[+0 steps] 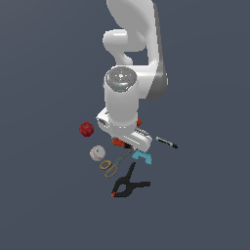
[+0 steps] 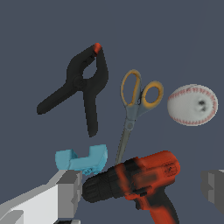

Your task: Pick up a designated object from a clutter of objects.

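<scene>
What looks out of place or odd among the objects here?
Nothing stands out. The scissors, black clamp, baseball, drill and cyan piece lie scattered but intact on the floor. The gripper hangs open above the drill.

Scissors (image 2: 134, 106) with yellow-orange loops lie flat, closed, between clamp (image 2: 81, 85) and baseball (image 2: 192, 105).
</scene>
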Available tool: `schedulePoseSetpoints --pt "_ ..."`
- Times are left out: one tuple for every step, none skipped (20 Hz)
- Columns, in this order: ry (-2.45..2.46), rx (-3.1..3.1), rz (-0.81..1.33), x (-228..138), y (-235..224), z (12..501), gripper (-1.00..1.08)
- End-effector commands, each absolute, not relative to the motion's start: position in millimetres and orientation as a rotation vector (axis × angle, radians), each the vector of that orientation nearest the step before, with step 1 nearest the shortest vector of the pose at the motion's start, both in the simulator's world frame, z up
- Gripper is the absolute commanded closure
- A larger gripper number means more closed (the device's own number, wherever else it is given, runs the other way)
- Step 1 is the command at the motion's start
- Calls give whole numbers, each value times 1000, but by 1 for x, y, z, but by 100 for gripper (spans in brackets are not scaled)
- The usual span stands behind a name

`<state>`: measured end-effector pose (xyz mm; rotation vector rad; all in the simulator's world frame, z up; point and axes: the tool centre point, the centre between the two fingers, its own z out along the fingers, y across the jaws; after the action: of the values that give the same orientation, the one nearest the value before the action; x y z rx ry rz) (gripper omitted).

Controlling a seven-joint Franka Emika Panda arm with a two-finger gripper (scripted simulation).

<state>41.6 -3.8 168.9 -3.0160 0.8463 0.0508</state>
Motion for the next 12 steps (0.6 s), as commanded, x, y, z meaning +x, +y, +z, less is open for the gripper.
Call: schedulePoseSetpoints --pt "958 -2983 44 46 -6 153 -92" --pt "1002 -2969 42 47 -7 147 -92" --pt "1045 -2954 39 49 -8 140 -92" --pt "1088 -2939 36 50 -9 134 -92" --pt "1131 -2923 34 51 -10 127 -92" --pt "1173 -2907 31 52 -11 121 -92" --pt "1214 -2891 28 53 -12 115 -92" --pt "1252 -2875 25 54 -13 109 -92" --pt "1287 -2860 23 55 -14 104 -92" --pt "1320 -2845 20 56 -14 98 -92" --pt "1351 -2831 18 56 -15 94 -92" --pt "1380 -2818 16 57 -16 89 -92"
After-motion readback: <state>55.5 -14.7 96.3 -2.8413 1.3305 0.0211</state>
